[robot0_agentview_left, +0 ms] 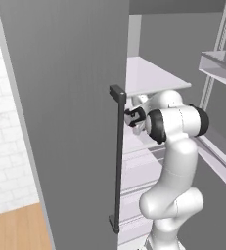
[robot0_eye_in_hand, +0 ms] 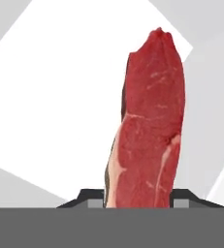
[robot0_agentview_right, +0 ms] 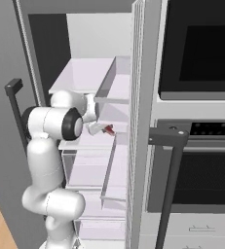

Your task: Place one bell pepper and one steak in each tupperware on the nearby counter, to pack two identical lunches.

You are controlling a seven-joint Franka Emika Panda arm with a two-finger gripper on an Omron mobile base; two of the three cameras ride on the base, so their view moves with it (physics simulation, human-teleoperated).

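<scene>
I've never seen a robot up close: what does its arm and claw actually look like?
The arm is glossy white, built of rounded, bulbous segments with dark bands at the joints. The claw ends in two small dark finger tips. No cables or markings are visible.

Legible text: none.
No letters, numbers, labels or brand marks can be read on the fridge door (robot0_agentview_left: 60, 122), its shelves (robot0_agentview_right: 84, 73), the oven (robot0_agentview_right: 201, 48) beside the fridge, or the steak (robot0_eye_in_hand: 150, 126) at the fridge shelf.
</scene>
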